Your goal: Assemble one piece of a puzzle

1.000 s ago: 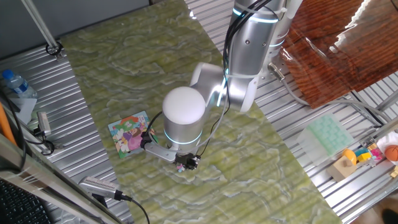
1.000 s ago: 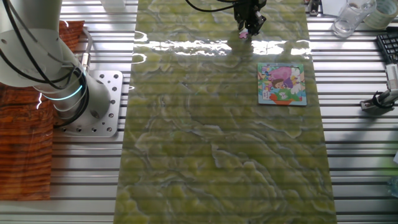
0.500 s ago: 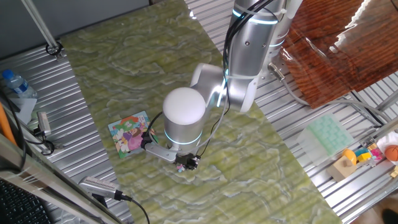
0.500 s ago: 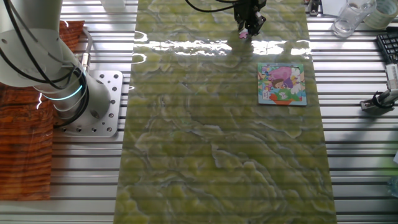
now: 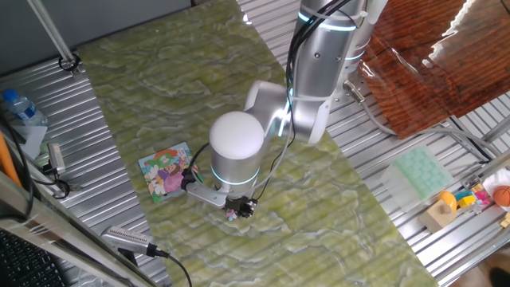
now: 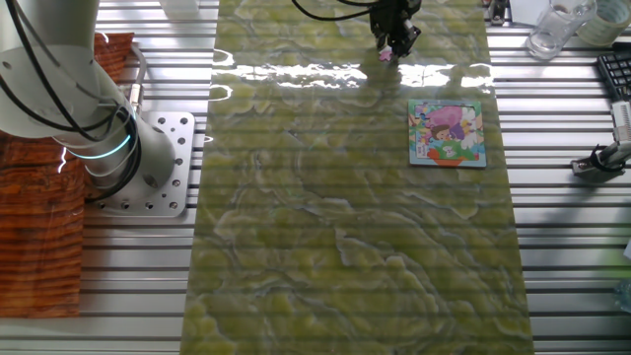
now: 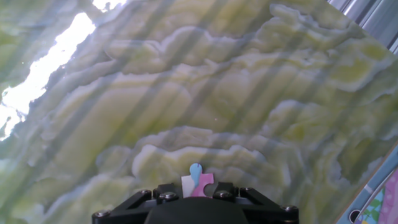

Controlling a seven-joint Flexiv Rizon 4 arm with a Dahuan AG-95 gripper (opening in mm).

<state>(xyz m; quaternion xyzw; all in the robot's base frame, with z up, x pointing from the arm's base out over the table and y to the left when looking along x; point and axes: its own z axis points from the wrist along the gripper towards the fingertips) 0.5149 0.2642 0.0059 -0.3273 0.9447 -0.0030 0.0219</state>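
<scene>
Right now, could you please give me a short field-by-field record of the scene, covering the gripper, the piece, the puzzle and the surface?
gripper: shut on the piece, off to one side of the puzzle
piece: pink, white and blue, held between the fingers, not yet on the board
puzzle: lies flat on the mat, teal border, apart from the gripper
mat: green marbled sheet covering the table's middle

One robot arm (image 5: 315,64), one pincer (image 7: 197,186), one puzzle (image 6: 447,133), one piece (image 7: 197,181), one green mat (image 6: 345,217), one pale green tray (image 5: 421,173)
</scene>
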